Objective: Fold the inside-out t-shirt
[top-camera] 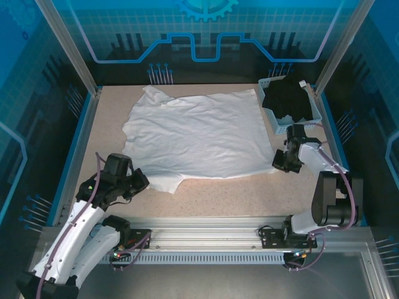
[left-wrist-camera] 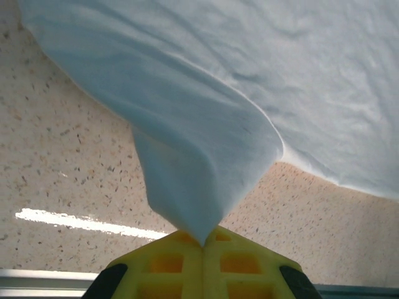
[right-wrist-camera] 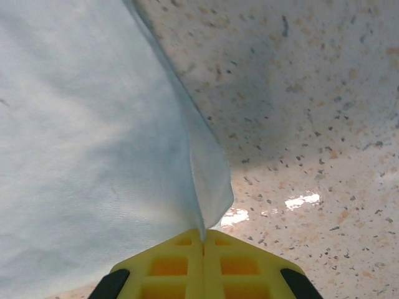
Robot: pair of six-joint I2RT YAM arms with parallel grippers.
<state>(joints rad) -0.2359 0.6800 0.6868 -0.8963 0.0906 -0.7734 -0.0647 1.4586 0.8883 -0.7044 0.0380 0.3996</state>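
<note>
White t-shirt (top-camera: 199, 134) lies spread; left gripper (left-wrist-camera: 204, 240) is raised, pinching its near-left hem; right gripper (right-wrist-camera: 204, 233), angled inward, clamps the near-right corner; bare table (top-camera: 218, 199) borders the near edge.

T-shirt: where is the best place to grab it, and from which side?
The two corners of its near edge, from the near side. The t-shirt lies flat and spread, so only its thin edges can be pinched. The left end effector and right end effector are shut on those corners.
</note>
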